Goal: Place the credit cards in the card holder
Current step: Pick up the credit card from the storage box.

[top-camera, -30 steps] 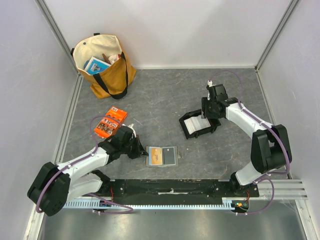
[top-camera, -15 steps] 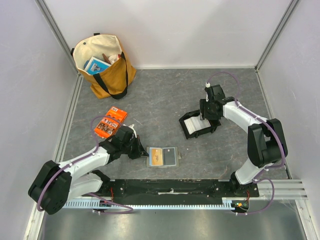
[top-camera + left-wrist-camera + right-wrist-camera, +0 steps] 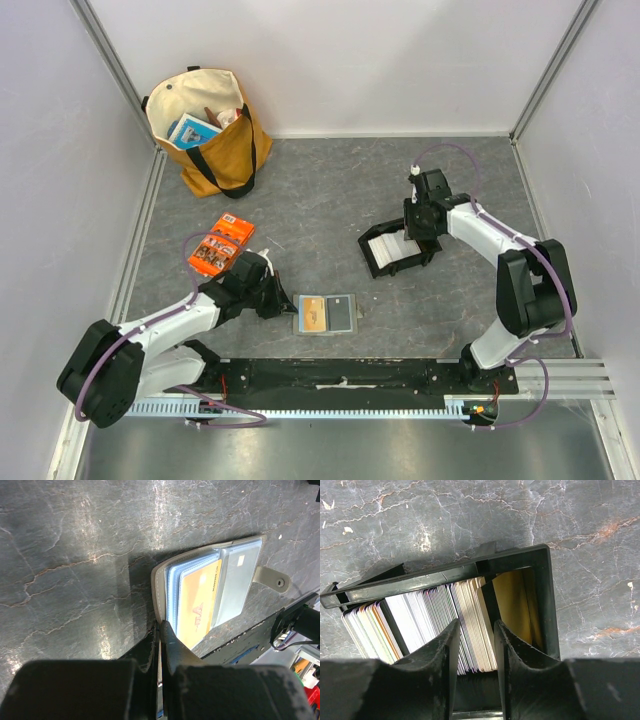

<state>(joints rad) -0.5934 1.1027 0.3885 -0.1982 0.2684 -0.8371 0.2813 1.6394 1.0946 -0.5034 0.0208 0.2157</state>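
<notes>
The card holder (image 3: 326, 313) lies open on the table near the front edge, with an orange card (image 3: 197, 605) in one clear sleeve and a pale grey one beside it. Its snap tab (image 3: 272, 578) sticks out to the side. My left gripper (image 3: 277, 303) is shut on the holder's olive-grey left edge (image 3: 159, 587). The credit cards (image 3: 430, 617) stand on edge in a black tray (image 3: 445, 574) at the centre right (image 3: 372, 262). My right gripper (image 3: 476, 635) is open just above the cards, its fingers straddling the tan ones at the stack's right end.
An orange printed packet (image 3: 220, 246) lies left of the holder. A tan tote bag (image 3: 212, 140) with items stands at the back left. White walls enclose the table. A black rail (image 3: 340, 378) runs along the front edge.
My right gripper has shifted slightly left and settled over the tray. The left gripper and the card holder have not moved.
</notes>
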